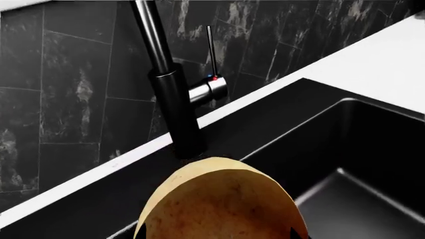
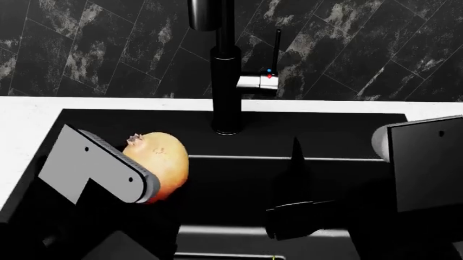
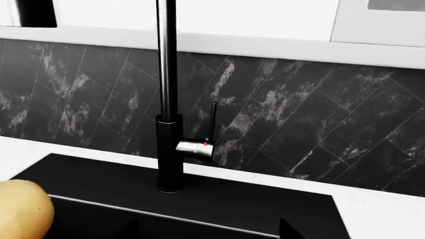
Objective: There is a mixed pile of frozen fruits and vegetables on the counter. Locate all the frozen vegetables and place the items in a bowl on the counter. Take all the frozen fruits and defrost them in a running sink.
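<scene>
A yellow-orange fruit (image 2: 160,162), round with a small dried calyx, hangs over the black sink (image 2: 239,179) at about nine o'clock in the head view, carried by the left gripper (image 2: 155,187). The fingers are largely hidden behind the arm link, so the grip appears closed on it, though that cannot be confirmed. The right gripper (image 2: 293,187) (dark against the dark basin) hovers near five o'clock; how far it is open cannot be told. The tall faucet (image 2: 224,81) stands at twelve o'clock, white counter (image 2: 29,116) flanking the sink.
</scene>
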You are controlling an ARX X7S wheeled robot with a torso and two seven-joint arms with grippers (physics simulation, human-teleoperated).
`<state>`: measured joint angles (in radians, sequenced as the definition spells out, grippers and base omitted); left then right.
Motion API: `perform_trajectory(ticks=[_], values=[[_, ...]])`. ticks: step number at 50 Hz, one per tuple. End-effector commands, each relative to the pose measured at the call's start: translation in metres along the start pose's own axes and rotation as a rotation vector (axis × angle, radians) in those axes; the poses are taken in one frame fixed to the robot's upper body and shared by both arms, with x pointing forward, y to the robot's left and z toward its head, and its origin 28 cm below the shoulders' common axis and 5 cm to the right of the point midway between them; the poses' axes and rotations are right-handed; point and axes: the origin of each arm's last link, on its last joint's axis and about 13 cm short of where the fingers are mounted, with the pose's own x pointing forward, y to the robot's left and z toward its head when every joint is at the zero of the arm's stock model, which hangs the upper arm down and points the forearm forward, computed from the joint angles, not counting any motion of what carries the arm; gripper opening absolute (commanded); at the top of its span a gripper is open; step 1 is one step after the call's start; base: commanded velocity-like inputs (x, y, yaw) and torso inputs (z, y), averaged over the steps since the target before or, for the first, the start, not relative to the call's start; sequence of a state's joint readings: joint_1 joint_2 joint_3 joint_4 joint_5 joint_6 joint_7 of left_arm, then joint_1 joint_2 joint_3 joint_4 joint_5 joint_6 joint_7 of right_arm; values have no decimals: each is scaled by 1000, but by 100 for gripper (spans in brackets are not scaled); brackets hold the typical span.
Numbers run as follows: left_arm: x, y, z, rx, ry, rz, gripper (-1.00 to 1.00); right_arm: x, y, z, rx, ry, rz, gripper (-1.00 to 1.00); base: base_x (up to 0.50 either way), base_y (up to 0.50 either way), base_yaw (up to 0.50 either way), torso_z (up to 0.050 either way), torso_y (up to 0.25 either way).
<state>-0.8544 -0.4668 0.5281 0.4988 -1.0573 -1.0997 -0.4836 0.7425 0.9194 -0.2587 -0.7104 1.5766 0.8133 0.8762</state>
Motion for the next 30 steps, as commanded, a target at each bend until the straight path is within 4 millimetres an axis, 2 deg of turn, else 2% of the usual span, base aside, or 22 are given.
perform_trajectory(ticks=[1, 15, 30], values=[[30, -6, -17, 18, 62, -26, -100, -2, -5, 9, -13, -37, -24, 100, 0, 0, 0, 0, 0], [39, -10, -30, 17, 123, -45, -100, -1, -7, 10, -21, -44, -40, 100, 0, 0, 0, 0, 1], [50, -6, -67, 14, 228, -17, -100, -2, -5, 1, -18, -23, -35, 100, 0, 0, 0, 1, 1]])
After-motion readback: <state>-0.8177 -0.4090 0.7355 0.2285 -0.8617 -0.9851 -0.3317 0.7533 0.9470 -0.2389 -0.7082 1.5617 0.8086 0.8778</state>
